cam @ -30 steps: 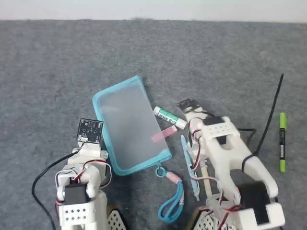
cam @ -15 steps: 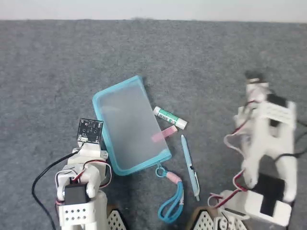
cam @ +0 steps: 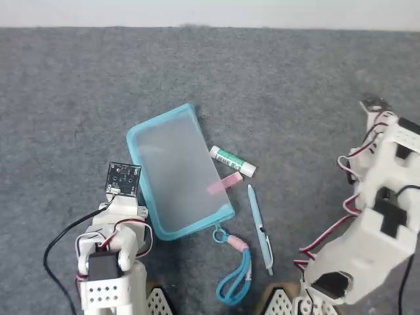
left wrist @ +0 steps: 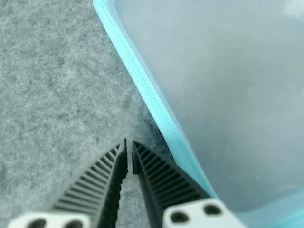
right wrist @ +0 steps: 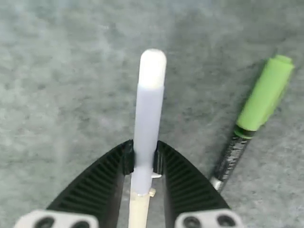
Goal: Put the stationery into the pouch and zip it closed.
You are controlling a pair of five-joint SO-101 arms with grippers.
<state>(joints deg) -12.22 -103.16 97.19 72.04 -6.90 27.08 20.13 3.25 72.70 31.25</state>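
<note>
Right gripper (right wrist: 143,153) is clamping a pale lavender pen (right wrist: 149,104) at upper right of the high view, with a green marker (right wrist: 259,118) lying just beside it. Left gripper (left wrist: 128,148) is sitting pinched together, empty, just beside the pouch's (cam: 176,172) teal edging at lower left. The frosted pouch is lying flat mid-frame, with the glue stick (cam: 231,161) and blue pen (cam: 260,228) lying outside it to its right. The grey felt surface (cam: 79,79) is lying open across the upper half.

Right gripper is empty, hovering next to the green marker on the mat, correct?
Not empty. The right wrist view shows the right gripper shut on a pale lavender pen. The rest stands: it hovers next to the green marker on the mat.
</note>
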